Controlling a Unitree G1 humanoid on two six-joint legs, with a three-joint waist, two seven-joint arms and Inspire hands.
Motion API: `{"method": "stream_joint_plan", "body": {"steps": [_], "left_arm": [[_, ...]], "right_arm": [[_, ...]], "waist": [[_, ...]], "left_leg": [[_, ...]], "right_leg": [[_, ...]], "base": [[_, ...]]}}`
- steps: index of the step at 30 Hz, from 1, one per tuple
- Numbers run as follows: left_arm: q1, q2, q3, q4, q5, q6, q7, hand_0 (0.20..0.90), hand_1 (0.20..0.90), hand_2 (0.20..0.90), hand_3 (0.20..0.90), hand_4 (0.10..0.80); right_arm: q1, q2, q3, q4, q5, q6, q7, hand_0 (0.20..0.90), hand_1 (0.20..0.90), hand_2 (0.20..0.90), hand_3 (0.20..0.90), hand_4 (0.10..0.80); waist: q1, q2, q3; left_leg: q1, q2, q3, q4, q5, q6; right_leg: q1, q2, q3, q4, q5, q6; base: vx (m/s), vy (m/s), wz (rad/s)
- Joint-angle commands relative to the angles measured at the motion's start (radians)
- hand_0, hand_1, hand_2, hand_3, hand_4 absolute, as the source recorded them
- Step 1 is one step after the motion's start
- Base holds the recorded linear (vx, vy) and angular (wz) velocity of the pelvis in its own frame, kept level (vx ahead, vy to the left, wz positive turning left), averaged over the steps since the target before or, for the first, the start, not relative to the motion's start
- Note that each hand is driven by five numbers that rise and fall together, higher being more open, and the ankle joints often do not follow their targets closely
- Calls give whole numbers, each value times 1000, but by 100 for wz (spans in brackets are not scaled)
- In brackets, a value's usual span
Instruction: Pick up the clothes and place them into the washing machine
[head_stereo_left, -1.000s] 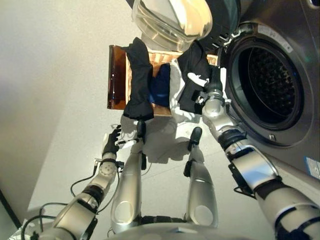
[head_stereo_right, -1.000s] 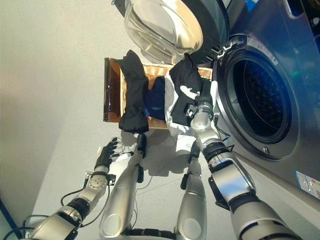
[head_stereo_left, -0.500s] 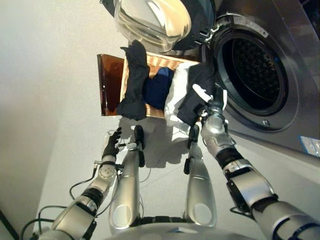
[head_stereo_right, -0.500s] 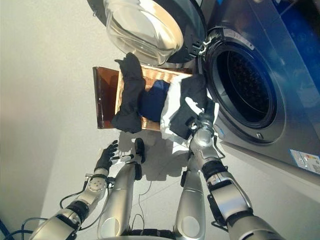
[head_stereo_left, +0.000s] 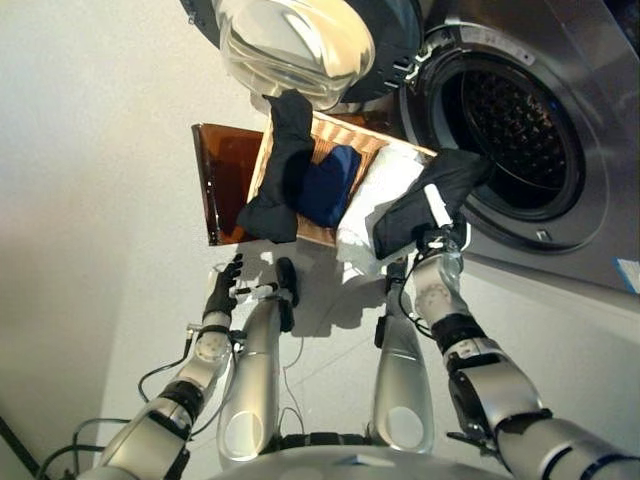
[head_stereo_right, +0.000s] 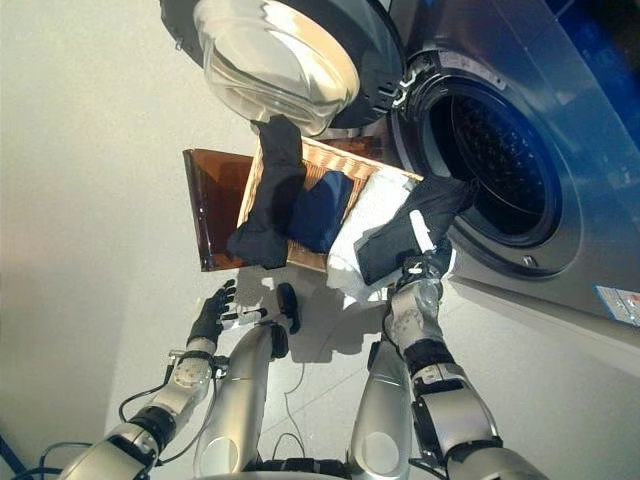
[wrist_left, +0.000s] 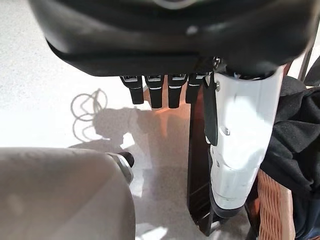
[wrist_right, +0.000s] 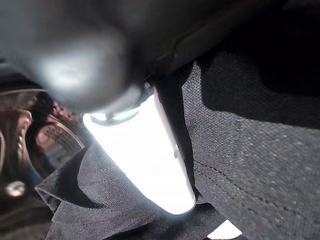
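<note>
Since a second ago, the black garment (head_stereo_left: 432, 198) has been carried right, off the wicker basket (head_stereo_left: 322, 128), and is now being held against the lower rim of the washing machine (head_stereo_right: 520, 120) opening. Nearest, the left hand (head_stereo_left: 223, 289) is being kept low on the left, fingers relaxed and holding nothing. Farther right, the garment is being pinched by the right hand (wrist_right: 145, 150). Beyond, dark clothes (head_stereo_left: 283, 170) are being left draped over the basket under the open door (head_stereo_left: 295, 45).
</note>
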Motion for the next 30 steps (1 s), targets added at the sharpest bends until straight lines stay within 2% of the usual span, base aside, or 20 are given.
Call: {"method": "stream_joint_plan", "body": {"steps": [1,6,13,17,24,30], "left_arm": [[84,-16,-10,-15,-7,-44,-1,900,900,900,900,800],[92,-13,-5,-3,1,-43,-8,900,900,900,900,800],[89,-4,5,8,24,-42,-5,900,900,900,900,800],[88,2,6,14,35,-42,-6,900,900,900,900,800],[98,14,1,20,49,-41,-15,900,900,900,900,800],[94,17,-8,33,47,-41,-19,900,900,900,900,800]], "right_arm": [[-42,-134,-65,-64,-5,-158,14,200,200,200,200,300],[-60,-208,-61,-52,-88,-138,-18,200,200,200,200,300],[-78,-266,-34,-55,-206,-112,-55,200,200,200,200,300],[-97,-294,-35,-49,-213,-110,-59,200,200,200,200,300],[-175,-411,-57,-8,-202,-111,-69,200,200,200,200,300],[-241,-470,-47,36,-173,-110,-62,200,200,200,200,300]], "waist": [[14,73,-86],[10,75,-91],[8,64,-106],[8,59,-113],[14,51,-126],[21,49,-123]], "left_leg": [[23,31,-66,-145,83,-121],[18,30,-66,-152,87,-121],[9,32,-71,-155,89,-121],[6,31,-74,-158,90,-121],[10,30,-78,-172,96,-124],[15,29,-77,-174,96,-123]], "right_leg": [[23,-13,-10,117,-145,20],[14,-11,-7,116,-138,17],[4,-5,-5,114,-133,14],[3,-2,-6,115,-133,12],[9,1,-8,111,-133,10],[11,4,-6,110,-136,9]], "base": [[0,0,0],[0,0,0],[0,0,0],[0,0,0],[0,-2,2],[0,-1,1]]}}
